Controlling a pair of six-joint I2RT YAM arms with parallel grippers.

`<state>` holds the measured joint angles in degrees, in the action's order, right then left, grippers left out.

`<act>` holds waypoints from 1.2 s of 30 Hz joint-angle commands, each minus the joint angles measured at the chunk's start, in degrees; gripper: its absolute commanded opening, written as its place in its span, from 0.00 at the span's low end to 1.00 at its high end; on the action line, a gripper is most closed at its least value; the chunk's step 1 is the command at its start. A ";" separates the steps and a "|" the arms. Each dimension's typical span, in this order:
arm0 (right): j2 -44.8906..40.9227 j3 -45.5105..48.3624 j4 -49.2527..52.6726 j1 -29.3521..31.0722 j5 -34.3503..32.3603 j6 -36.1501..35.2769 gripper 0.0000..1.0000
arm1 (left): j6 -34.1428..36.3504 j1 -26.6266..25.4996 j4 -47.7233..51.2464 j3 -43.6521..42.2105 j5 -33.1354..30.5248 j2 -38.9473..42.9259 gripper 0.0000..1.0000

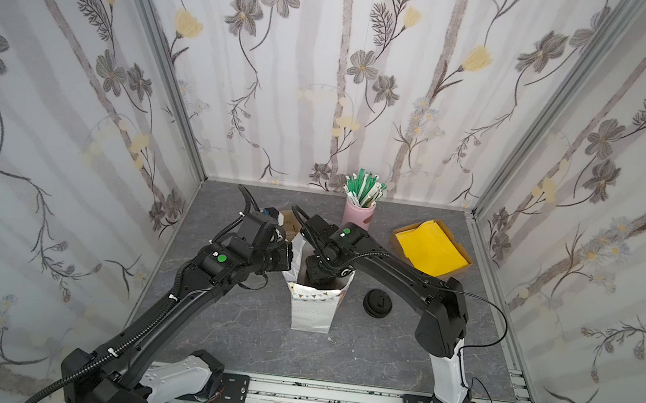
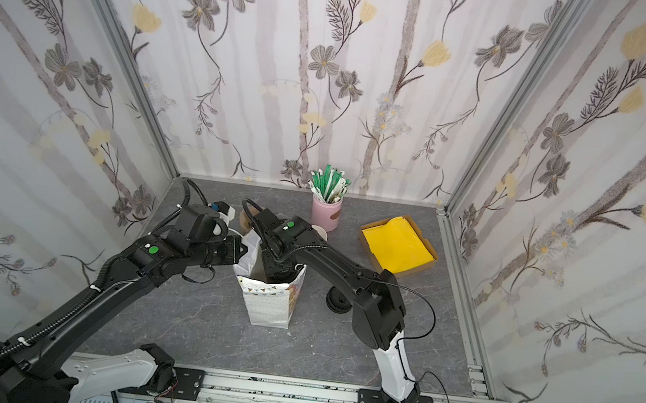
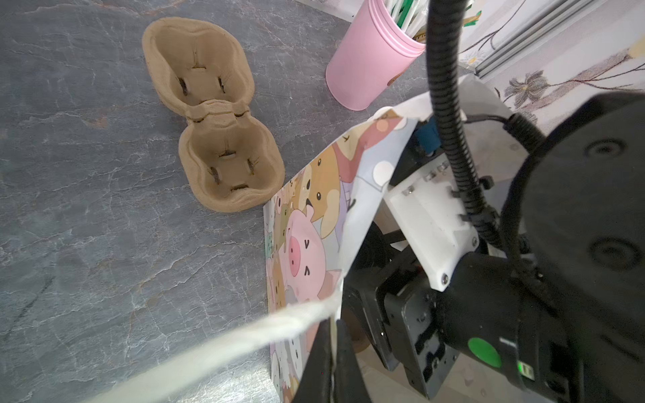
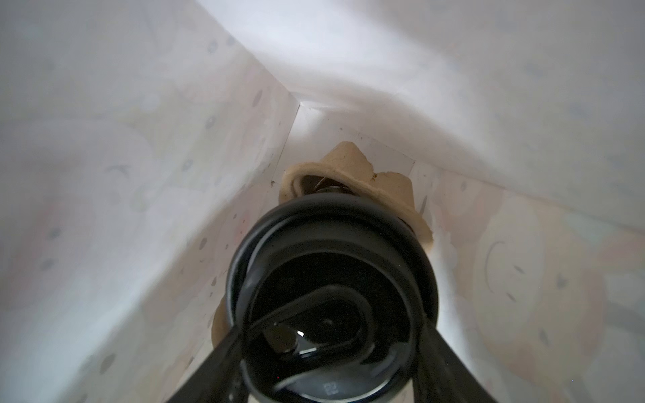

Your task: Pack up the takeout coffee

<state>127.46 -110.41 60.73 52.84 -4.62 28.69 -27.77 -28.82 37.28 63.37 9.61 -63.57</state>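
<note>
Grey marbled table (image 1: 239, 326) carries upright white bag (image 1: 312, 312), pink cup (image 1: 358, 215), cardboard tray (image 1: 398, 242), black lids (image 1: 379, 303), pulp cup carrier (image 3: 213, 115).

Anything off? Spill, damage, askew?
No spill or damage: the takeout coffee, lid on, sits in the right tool. Only oddity: the mouth of the bag is pulled out of square where the left tool pinches its rim.

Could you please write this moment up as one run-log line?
left gripper: shut on paper bag rim | right gripper: shut on takeout coffee inside bag | pulp cup carrier: at bag bottom
</note>
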 commanded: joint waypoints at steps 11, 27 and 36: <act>-5.92 5.53 -6.72 0.85 2.39 3.39 0.28 | 12.63 -1.63 -0.07 -0.61 3.92 8.65 0.00; -1.25 -0.01 -2.48 1.83 2.44 0.65 0.30 | 13.05 -2.36 1.04 -7.65 0.54 11.79 0.00; 0.71 -1.61 -1.21 1.79 2.60 0.59 0.32 | 13.61 -1.77 3.10 -6.95 0.10 11.10 0.00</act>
<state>127.07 -110.98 59.33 54.68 -1.48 29.50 -14.72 -30.74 38.48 55.90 10.50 -52.23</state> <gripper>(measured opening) 0.615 0.059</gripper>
